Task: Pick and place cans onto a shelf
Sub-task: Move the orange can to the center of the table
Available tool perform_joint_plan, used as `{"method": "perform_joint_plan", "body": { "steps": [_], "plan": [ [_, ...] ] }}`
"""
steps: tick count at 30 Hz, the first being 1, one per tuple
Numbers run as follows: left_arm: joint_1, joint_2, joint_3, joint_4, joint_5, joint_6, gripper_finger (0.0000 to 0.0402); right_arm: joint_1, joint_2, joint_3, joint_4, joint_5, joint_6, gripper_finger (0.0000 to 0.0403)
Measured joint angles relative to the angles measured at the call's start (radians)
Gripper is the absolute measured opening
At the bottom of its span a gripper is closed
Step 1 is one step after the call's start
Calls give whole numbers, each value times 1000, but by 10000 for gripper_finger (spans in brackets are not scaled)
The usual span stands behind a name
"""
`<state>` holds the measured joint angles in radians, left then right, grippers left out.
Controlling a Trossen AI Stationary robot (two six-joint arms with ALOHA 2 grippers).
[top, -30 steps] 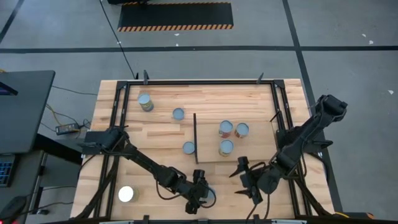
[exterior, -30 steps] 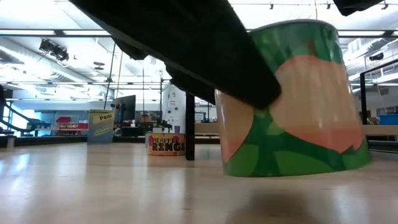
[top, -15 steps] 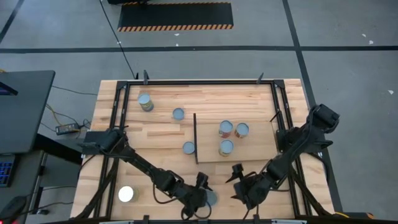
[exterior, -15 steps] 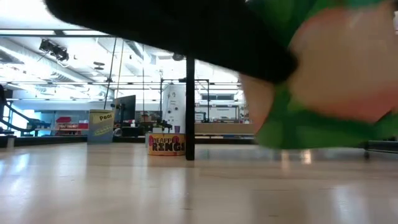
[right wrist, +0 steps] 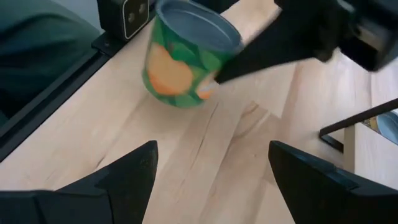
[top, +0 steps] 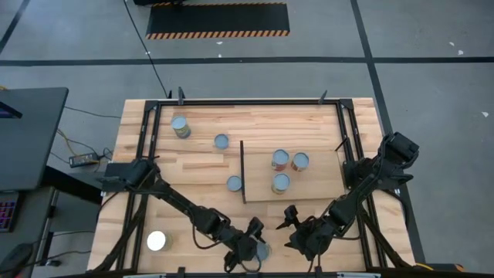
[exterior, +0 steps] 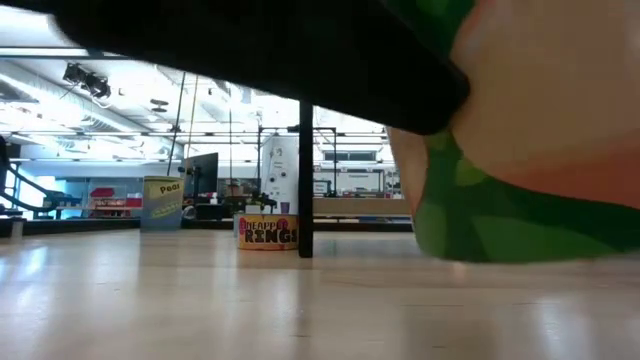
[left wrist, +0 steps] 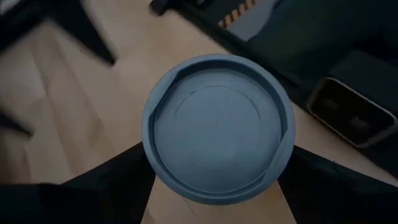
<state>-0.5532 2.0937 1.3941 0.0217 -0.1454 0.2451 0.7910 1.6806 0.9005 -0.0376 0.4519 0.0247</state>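
My left gripper (top: 255,247) is shut on a green can with an orange label (right wrist: 183,56) near the table's near edge; its blue-grey top (left wrist: 217,127) fills the left wrist view. My right gripper (top: 297,229) is open and empty just right of that can. The shelf (top: 316,185), a pale panel with a dark upright strip (top: 243,171), carries three cans (top: 281,183) standing on their bases. Three more cans (top: 221,140) stand on the table left of the strip. A glaring white-topped can (top: 157,241) stands at the near left. My left gripper pinches the can's round side wall (left wrist: 152,168) between its two fingers (left wrist: 118,183), one on each opposite side just under the rim. The fingers come from above at a slant, about halfway between straight down and level. In the low view the can (exterior: 530,150) hangs a little clear of the table, slightly tilted.
A dark metal frame (top: 343,131) runs along the table's far, left and right edges. Bare wood (top: 193,166) lies between the left cans and the near edge. The low camera's housing (right wrist: 124,18) sits at the near edge beside the held can.
My left gripper has gone a little toward the table's near edge with the can, which has risen off the table and come closer to the low camera. My right gripper has gone toward the table's left and near edge, closer to the held can, still open.
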Motion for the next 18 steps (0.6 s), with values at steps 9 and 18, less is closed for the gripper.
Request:
{"method": "perform_joint_plan", "body": {
  "steps": [9,18],
  "plan": [
    [17,1,0,-58,13,-166,313,-7,0,0,0,29,35,313],
    [18,1,0,-62,-1,-360,308,-7,-1,0,0,29,63,313]
  ]
}}
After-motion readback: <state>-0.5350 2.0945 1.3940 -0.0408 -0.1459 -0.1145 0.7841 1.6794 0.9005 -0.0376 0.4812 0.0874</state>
